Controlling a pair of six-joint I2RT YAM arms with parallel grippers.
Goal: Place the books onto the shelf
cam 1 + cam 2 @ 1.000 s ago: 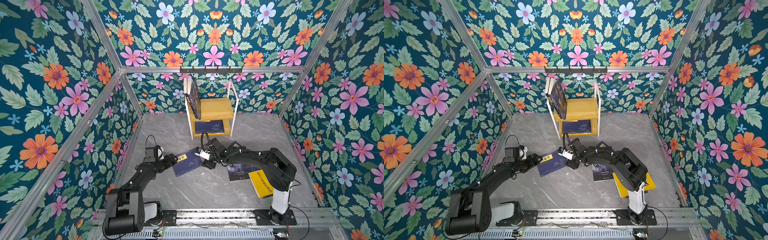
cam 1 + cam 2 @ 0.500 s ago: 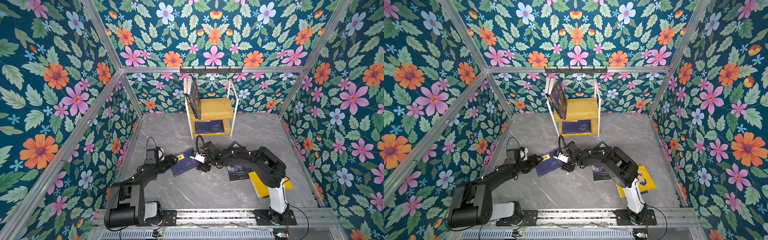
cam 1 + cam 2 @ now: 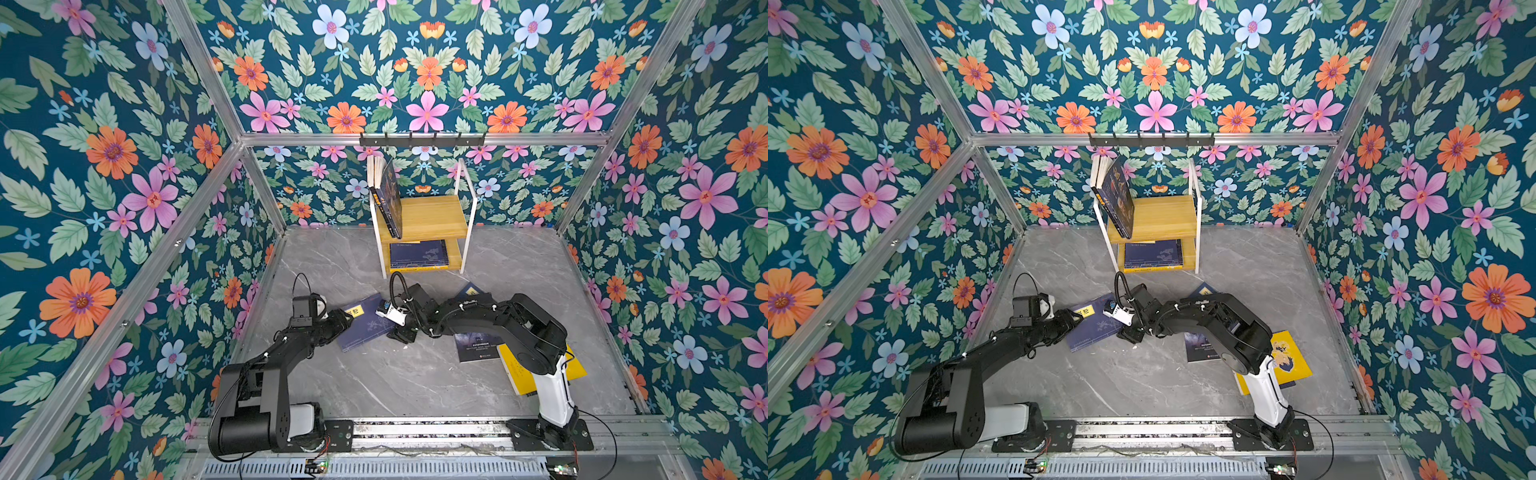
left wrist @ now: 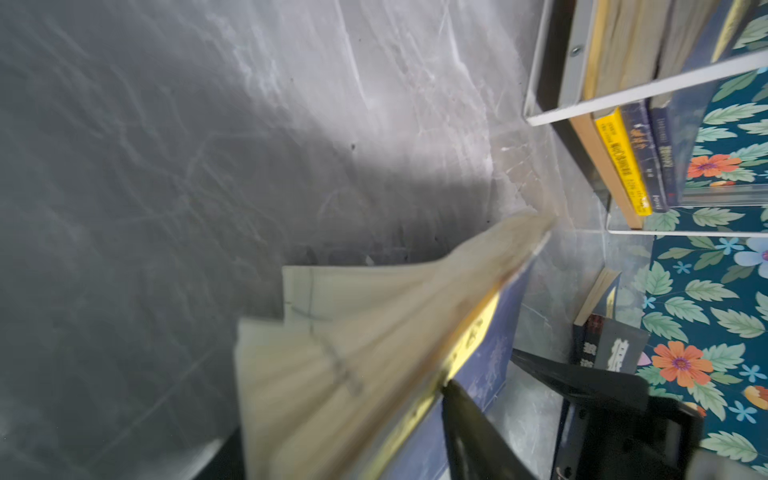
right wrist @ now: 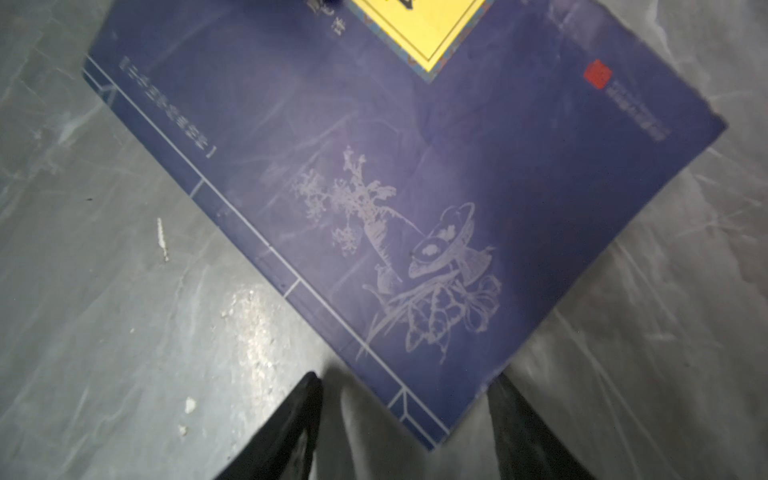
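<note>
The left gripper (image 3: 348, 321) is tightening from wide apart onto the navy book (image 3: 368, 330), left of centre on the tabletop (image 3: 374, 386). The right gripper (image 3: 402, 333), spread, is bracing its corner, so a lift toward the shelf (image 3: 432, 214) looks imminent.

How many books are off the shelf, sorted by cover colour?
Navy book with yellow label: 2
Dark book: 1
Yellow book: 1
Total: 4 in view
</note>
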